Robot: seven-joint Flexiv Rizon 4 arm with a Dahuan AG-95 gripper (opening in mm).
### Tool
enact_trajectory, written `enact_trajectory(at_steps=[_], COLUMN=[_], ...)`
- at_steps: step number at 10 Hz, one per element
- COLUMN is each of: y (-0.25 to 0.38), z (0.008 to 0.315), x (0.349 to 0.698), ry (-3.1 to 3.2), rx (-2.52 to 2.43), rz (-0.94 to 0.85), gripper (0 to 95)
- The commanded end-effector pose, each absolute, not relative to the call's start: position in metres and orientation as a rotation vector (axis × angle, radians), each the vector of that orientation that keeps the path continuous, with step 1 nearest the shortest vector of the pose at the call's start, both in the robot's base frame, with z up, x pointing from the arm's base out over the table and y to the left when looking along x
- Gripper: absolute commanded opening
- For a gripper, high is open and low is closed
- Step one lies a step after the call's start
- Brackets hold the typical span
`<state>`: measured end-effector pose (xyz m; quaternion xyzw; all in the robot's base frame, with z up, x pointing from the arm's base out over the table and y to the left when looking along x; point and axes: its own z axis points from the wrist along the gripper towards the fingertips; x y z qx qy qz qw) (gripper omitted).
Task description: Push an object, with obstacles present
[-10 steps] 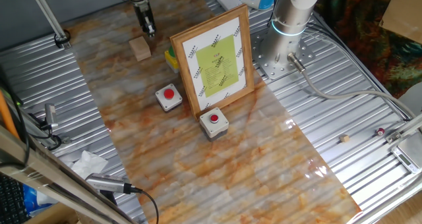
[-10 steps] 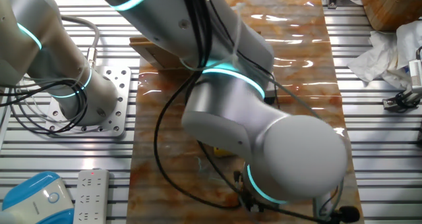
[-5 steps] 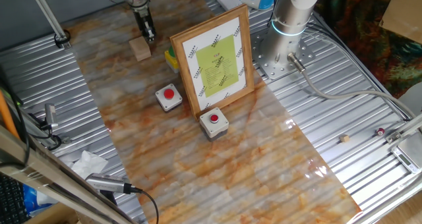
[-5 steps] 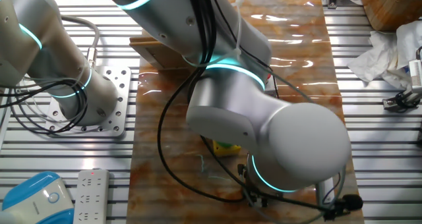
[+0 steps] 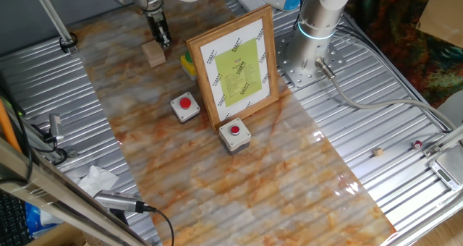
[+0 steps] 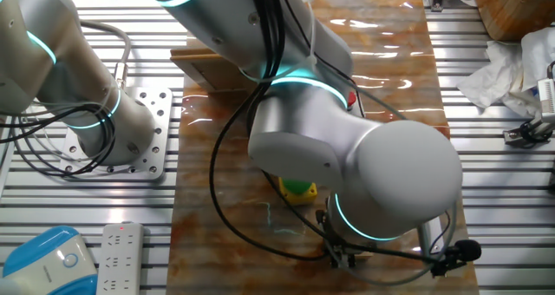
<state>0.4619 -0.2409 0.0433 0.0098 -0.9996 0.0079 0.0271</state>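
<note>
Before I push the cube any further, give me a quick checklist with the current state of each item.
1. Gripper down at the cube, on its far side: ok.
2. Actual contact between fingers and cube: cannot tell; they look very close.
3. Jaws open or shut: shut.
4. Cube clear of the framed picture: ok; there is a gap to its right.
5. Button boxes and out of a straight push toward the near edge: ok for now; both sit to the right of the cube.
6. Yellow item beside the picture: watch it; it is the nearest obstacle.
</note>
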Motion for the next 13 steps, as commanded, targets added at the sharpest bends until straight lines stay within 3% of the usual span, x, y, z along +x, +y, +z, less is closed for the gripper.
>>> enact_trajectory(at_steps=[1, 13], y=[-0.241, -0.247], z=[0.041, 0.047], x=[0.465, 0.499], ry=[-3.090, -3.082], rx=[0.031, 0.068], rz=[0.027, 0.039], gripper=[0.0, 0.0])
